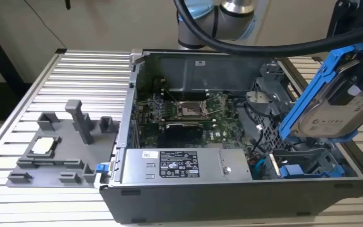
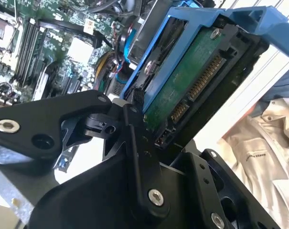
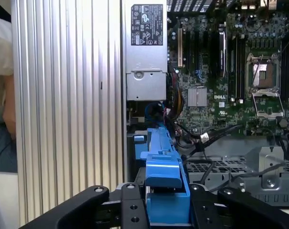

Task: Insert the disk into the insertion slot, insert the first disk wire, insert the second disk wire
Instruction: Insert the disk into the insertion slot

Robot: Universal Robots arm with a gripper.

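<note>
The first step is in hand, I'd say. The gripper has its fingers closed on either side of the disk, holding it tilted in the air over the open computer case, at the exterior view's right. The insertion slot sits below it, looking unfilled. Seating the disk calls for levelling it and lining it up with that bay. I count one disk, one slot and one gripper.
</note>
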